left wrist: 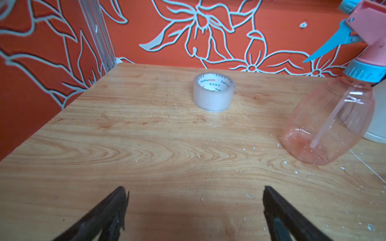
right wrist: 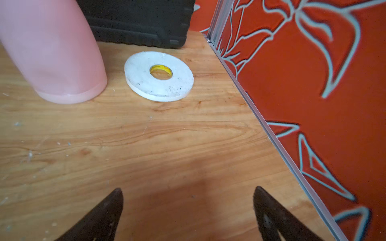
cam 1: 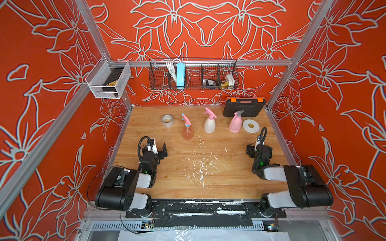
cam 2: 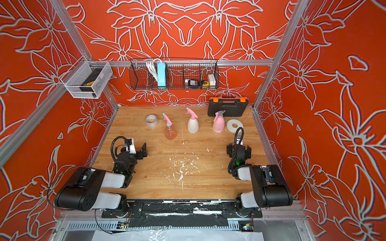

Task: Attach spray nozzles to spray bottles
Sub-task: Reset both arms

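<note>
Three spray bottles stand in a row at the back of the table in both top views, each with a spray nozzle on its neck. The transparent orange-pink bottle [cam 1: 187,131] [left wrist: 325,125] carries a pink and blue nozzle [cam 1: 186,120] with its dip tube inside. The white bottle [cam 1: 209,125] has an all-pink nozzle [cam 1: 210,112]. The pink bottle [cam 1: 235,125] [right wrist: 52,52] has a grey-topped nozzle [cam 1: 238,114]. My left gripper [cam 1: 163,151] [left wrist: 194,188] is open and empty, in front of the clear tape roll. My right gripper [cam 1: 259,147] [right wrist: 188,188] is open and empty, in front of the pink bottle.
A clear tape roll [cam 1: 167,120] [left wrist: 213,91] stands left of the bottles. A flat white tape roll [cam 1: 250,126] [right wrist: 158,76] lies right of the pink bottle. A black tool case [cam 1: 244,107] leans at the back right. A wire basket [cam 1: 193,75] hangs on the wall.
</note>
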`<state>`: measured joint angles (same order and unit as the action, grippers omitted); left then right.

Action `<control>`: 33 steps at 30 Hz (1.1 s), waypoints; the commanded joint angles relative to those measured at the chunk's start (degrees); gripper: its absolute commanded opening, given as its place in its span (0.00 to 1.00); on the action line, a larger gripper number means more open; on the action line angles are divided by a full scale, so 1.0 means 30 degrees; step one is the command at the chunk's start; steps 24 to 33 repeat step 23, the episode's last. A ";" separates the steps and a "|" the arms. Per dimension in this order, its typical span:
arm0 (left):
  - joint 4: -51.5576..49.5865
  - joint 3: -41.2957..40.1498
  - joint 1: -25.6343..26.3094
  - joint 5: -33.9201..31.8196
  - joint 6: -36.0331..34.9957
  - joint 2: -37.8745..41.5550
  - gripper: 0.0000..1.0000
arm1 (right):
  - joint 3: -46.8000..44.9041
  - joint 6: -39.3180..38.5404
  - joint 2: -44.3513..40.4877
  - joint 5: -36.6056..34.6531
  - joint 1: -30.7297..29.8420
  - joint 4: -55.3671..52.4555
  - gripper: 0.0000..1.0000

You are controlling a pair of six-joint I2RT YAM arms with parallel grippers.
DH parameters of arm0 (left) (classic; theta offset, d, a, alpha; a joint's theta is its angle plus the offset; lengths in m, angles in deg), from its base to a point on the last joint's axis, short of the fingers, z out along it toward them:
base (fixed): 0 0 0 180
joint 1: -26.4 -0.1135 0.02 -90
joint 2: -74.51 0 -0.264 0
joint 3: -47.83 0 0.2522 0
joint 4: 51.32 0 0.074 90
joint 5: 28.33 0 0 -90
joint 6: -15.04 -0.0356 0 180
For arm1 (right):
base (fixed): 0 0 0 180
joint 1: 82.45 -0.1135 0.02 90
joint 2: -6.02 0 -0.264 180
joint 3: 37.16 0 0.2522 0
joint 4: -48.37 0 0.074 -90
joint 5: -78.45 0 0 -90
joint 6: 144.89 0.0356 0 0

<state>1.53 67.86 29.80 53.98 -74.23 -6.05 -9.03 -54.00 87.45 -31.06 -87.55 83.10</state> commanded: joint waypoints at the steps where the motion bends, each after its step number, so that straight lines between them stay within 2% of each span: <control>1: 0.0737 0.0206 -0.0137 0.0981 -0.0434 0.0057 0.97 | 0.1266 -0.0025 -0.0126 0.1243 0.0156 -0.0540 0.97; 3: 0.0945 0.0210 -0.0050 0.0863 -0.0507 -0.0052 0.97 | 0.0812 -0.0082 -0.0062 0.1409 0.0178 0.0361 0.97; 6: 0.0917 0.0216 0.0007 0.0803 -0.0537 -0.0047 0.97 | 0.1154 0.0084 -0.0290 0.1256 0.0193 -0.0693 0.97; 33: 0.0860 0.0240 0.0107 0.0694 -0.0602 -0.0069 0.97 | 0.1186 -0.0002 -0.0160 0.1229 0.0182 -0.0491 0.97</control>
